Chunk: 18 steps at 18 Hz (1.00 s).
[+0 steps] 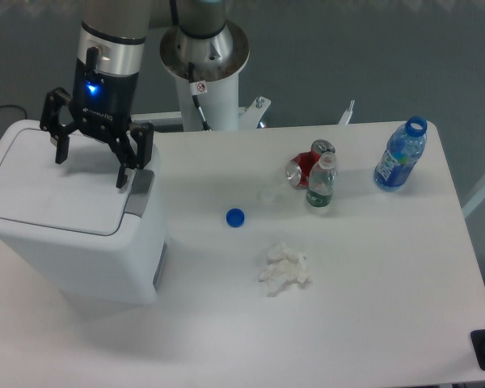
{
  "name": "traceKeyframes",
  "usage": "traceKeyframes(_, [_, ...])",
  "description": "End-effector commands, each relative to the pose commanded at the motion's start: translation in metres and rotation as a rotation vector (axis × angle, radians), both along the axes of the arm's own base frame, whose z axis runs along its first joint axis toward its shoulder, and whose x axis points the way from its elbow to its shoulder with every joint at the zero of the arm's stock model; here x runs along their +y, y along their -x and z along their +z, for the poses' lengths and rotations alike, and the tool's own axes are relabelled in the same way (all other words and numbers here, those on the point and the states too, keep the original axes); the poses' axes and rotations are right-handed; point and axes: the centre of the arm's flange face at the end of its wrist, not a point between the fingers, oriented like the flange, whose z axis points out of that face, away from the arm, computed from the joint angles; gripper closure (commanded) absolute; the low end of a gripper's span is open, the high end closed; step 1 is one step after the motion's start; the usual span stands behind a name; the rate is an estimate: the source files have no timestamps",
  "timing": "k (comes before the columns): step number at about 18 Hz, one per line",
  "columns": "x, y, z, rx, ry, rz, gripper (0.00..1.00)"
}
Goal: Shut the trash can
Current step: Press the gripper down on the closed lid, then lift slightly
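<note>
**A:** Where is the trash can, and is it shut?

**B:** The trash can (73, 234) stands at the left end of the desk (347, 283), a big white box with rounded corners. Its flat lid (52, 190) lies down on the body and looks level, with the grey latch (141, 181) at its right edge. I judge it closed, or very nearly; whether the latch has caught I cannot tell.

**A:** And the hand?

**B:** The hand (93, 164) hangs directly above the lid, toward the rear right part, fingers pointing down and spread wide, holding nothing. One finger is over the lid's back left, the other just beside the latch. Whether the tips touch the lid is unclear.

**A:** So which way does the can lie from it?

**B:** Straight below. The lid's long side runs left to right, and the open fingers span roughly along that line. Any last press would go straight down near the latch.

**A:** What else is there?

**B:** Well apart to the right: a blue cap (235, 217), crumpled white paper (284, 269), a red can (305, 164) touching a small clear bottle (320, 184), and a blue bottle (401, 155).
</note>
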Motion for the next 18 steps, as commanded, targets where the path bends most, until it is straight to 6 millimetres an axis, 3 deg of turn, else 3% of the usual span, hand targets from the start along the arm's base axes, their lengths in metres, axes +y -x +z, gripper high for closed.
traceKeyframes(10, [0.001, 0.009, 0.002, 0.003, -0.005, 0.011, 0.00])
traceKeyframes(12, [-0.004, 0.013, 0.009, 0.007, -0.015, 0.021, 0.00])
traceKeyframes(15, [-0.021, 0.014, 0.038, 0.034, -0.057, 0.041, 0.00])
traceKeyframes(18, [-0.037, 0.033, 0.050, 0.057, -0.072, 0.095, 0.00])
